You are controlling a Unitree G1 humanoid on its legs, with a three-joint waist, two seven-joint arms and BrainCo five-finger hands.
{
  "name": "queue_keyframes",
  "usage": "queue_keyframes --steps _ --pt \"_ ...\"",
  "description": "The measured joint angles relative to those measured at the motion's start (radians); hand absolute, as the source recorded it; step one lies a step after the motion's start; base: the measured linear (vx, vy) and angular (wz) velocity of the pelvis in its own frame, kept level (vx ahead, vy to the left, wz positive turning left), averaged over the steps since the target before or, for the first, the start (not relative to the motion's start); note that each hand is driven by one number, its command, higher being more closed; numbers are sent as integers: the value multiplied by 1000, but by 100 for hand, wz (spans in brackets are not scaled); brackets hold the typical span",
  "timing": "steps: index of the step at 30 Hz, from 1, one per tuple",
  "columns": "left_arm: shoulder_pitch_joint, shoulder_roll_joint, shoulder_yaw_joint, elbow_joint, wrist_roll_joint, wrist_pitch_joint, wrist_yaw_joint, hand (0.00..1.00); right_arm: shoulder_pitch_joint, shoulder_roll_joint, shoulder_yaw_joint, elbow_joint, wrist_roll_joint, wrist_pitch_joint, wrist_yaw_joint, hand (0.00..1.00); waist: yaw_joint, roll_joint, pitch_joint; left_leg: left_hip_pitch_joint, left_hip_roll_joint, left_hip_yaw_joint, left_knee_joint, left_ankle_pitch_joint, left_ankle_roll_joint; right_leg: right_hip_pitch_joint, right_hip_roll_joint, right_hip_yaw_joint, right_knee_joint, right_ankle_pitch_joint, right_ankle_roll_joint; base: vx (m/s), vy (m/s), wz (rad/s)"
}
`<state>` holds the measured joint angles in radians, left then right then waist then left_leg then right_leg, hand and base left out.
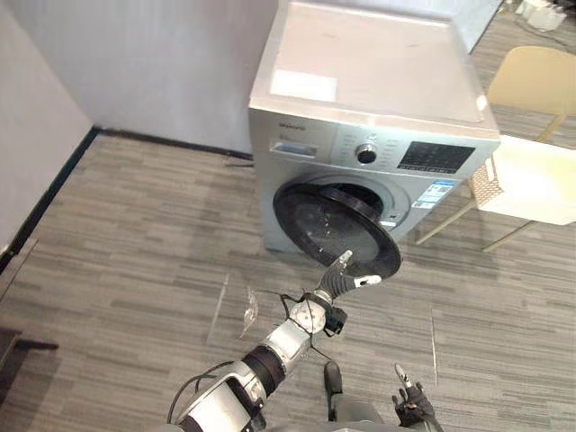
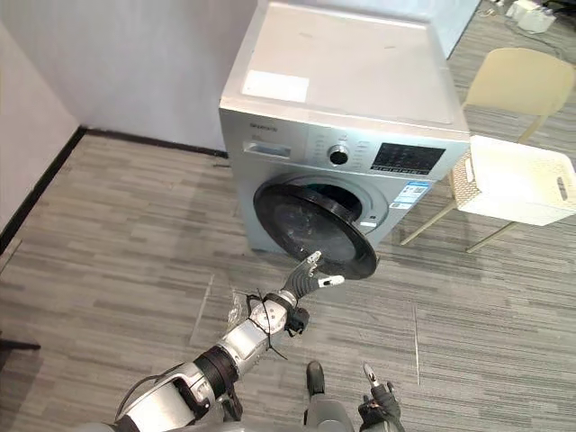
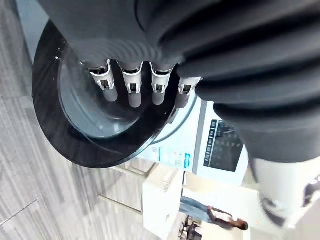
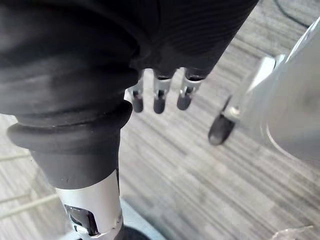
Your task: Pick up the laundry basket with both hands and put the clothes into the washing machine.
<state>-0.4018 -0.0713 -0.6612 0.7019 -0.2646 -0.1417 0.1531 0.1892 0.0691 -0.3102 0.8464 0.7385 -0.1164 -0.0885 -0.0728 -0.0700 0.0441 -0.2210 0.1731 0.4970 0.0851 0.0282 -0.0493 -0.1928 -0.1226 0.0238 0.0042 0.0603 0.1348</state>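
Eye views: laundry basket (image 2: 513,180) is sitting empty on the chair (image 2: 531,76), so nearly everything's done. Left wrist: left hand (image 3: 132,87) is reaching open-fingered, empty, toward the open washer door (image 3: 65,145). Right wrist: right hand (image 4: 157,97) is hanging relaxed, empty.

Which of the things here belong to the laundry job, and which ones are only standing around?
For the job:
- basket, on the chair
- washing machine, its door open
- left hand, open, by the door
- right hand, open, low

Only standing around:
- chair
- person, far off
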Motion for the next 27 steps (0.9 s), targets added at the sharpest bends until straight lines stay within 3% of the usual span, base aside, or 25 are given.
queue_keyframes --steps 6,13,22,27 --pt "152 54 157 39 15 8 -35 0 23 0 -50 58 -4 31 3 0 -2 33 -51 102 -37 -6 -168 73 -16 47 1 -25 -9 -30 -3 57 0 9" --pt "334 143 459 208 124 40 -62 0 -1 -11 -46 128 -4 34 30 0 9 25 -76 132 -56 -39 -188 80 -11 94 -8 -61 -11 -52 -1 41 7 14" --pt "423 129 745 377 233 63 -54 0 -49 -37 -33 226 -48 40 53 0 34 24 -80 161 -82 -87 -189 75 -8 153 -24 -107 -24 -72 -19 8 18 15" --pt "453 113 814 411 260 81 -44 0 -77 -59 -42 297 -104 57 64 0 36 34 -91 174 -86 -101 -189 72 -10 172 -25 -112 -22 -78 -23 18 3 8"
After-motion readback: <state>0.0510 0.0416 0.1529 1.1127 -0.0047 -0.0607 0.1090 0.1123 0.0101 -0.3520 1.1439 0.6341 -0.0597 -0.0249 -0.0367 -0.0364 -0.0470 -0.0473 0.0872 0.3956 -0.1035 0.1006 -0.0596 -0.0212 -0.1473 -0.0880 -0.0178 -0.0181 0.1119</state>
